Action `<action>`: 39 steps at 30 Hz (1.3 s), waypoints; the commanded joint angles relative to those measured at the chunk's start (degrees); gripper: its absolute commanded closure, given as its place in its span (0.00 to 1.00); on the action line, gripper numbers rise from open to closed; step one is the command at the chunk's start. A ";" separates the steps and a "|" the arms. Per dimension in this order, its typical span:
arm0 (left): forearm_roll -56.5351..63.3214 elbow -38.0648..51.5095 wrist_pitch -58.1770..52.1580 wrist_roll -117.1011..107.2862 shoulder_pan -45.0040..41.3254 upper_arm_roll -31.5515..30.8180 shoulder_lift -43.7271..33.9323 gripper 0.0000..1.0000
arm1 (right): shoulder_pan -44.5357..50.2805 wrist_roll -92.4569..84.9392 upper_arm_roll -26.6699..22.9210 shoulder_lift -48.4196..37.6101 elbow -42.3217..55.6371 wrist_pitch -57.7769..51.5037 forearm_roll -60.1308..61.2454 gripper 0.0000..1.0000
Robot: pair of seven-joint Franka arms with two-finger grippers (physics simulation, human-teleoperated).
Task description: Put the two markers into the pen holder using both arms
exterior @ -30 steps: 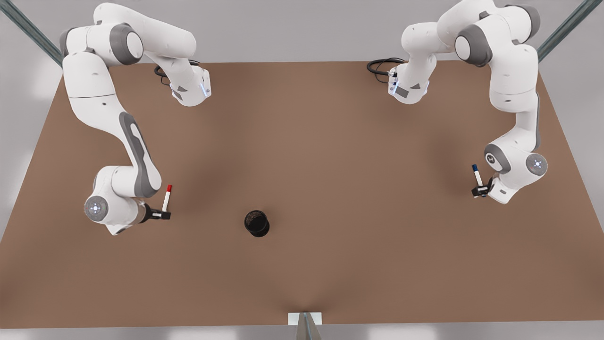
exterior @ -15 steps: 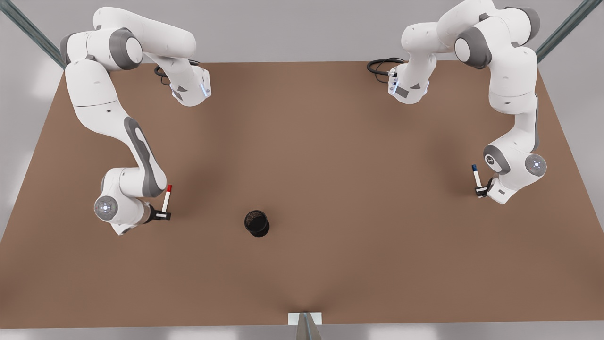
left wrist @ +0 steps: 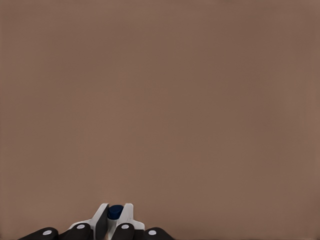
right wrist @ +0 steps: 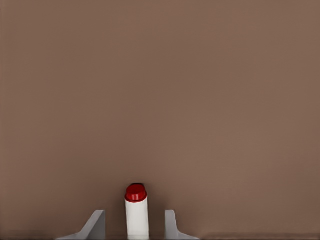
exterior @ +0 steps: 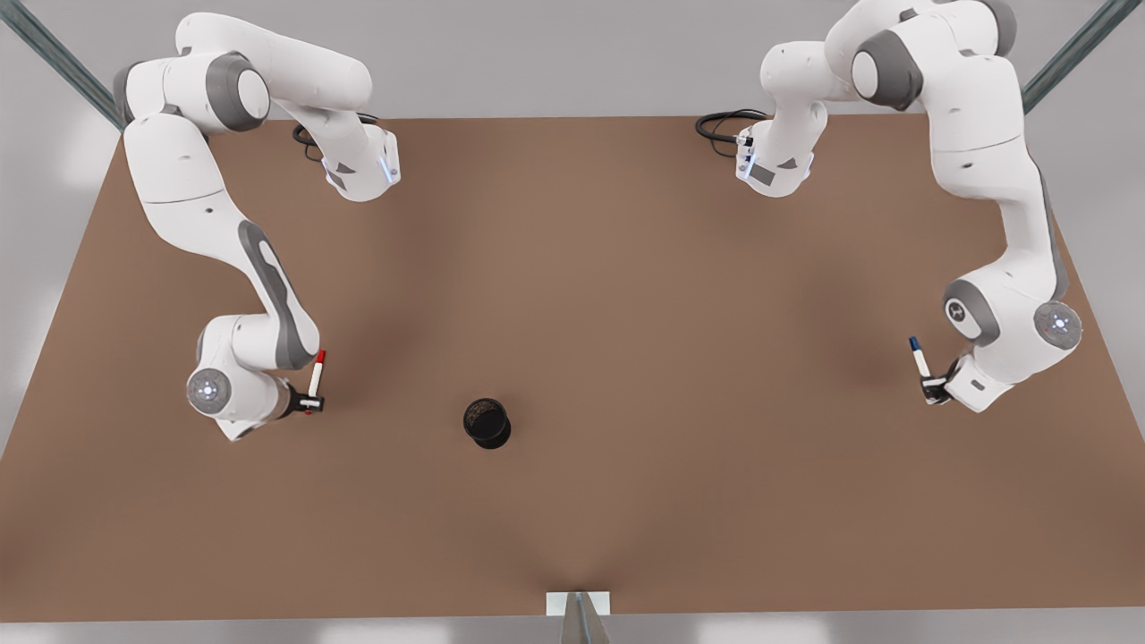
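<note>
Brown tabletop (exterior: 572,295) held the black mesh cup (exterior: 487,423). We saw the left gripper (left wrist: 115,222) pinching the blue-capped white marker (exterior: 919,357), the right gripper (exterior: 310,405) wider around the red-capped white marker (right wrist: 136,210).

A simulated robot test cell is being shown: a plain brown counter (exterior: 572,295) is being flanked by two white arms bolted at its far edge, bare grey walls and metal frame struts (exterior: 54,63) are being rendered around it.
</note>
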 commanded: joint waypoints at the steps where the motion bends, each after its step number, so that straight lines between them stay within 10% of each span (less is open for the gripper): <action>1: -0.72 2.74 -15.05 -4.56 -1.96 0.06 -0.85 0.79 | -0.01 -0.33 0.06 -0.20 -0.34 0.11 -0.07 0.45; 10: -15.84 11.35 -18.04 -11.60 -15.41 -16.03 -7.36 0.79 | -0.80 -0.33 0.59 -0.82 -1.93 0.20 -0.07 0.55; 23: -21.55 28.31 35.74 -31.63 -39.49 -17.88 11.00 0.79 | -0.80 -0.33 0.67 -0.90 -1.84 0.64 0.02 0.74; 39: -17.16 33.86 54.73 -41.57 -43.63 -17.88 22.96 0.79 | -0.18 1.60 15.70 -10.31 13.80 -0.77 3.18 0.74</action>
